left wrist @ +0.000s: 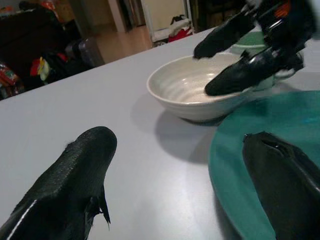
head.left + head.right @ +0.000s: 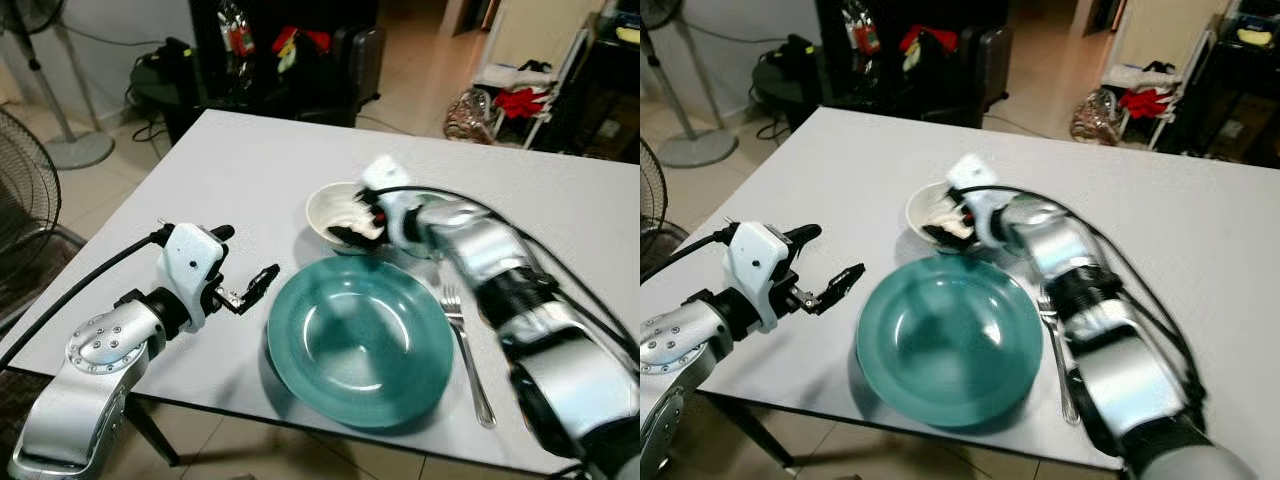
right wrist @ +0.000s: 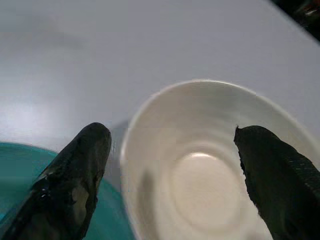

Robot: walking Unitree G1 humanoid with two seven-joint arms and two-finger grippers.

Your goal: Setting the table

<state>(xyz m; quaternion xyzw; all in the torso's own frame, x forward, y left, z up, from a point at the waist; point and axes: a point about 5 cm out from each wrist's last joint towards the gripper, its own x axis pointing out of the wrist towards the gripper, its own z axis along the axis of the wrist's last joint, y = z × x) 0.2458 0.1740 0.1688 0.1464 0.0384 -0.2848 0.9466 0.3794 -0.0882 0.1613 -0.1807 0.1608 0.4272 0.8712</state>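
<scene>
Your right gripper [image 3: 170, 170] sits at the white bowl [image 2: 335, 212], in the middle of the left eye frame, just above the teal plate [image 2: 360, 340]. In the right wrist view its jaws stand apart, straddling the bowl's near rim: one black finger [image 3: 75, 175] hangs outside the wall, over the edge of the plate, and the other [image 3: 275, 175] reaches over the bowl's inside. You cannot tell from these frames whether either finger touches the rim.

The bowl stands upright on the grey desk [image 2: 250, 170], touching or nearly touching the plate's far edge. A fork [image 2: 468, 350] lies on the desk just beside the plate, at the lower right of the left eye frame, partly under your right arm.

Your left gripper [image 2: 248, 288] hovers low over the desk at the lower left of the frame, just beside the plate's left edge. Its jaws are apart and hold nothing; in the left wrist view one finger hangs over bare desk, the other over the plate's rim.

Beyond the desk, the upper left of the frame shows a standing fan [image 2: 60, 100] on the tiled floor.
</scene>
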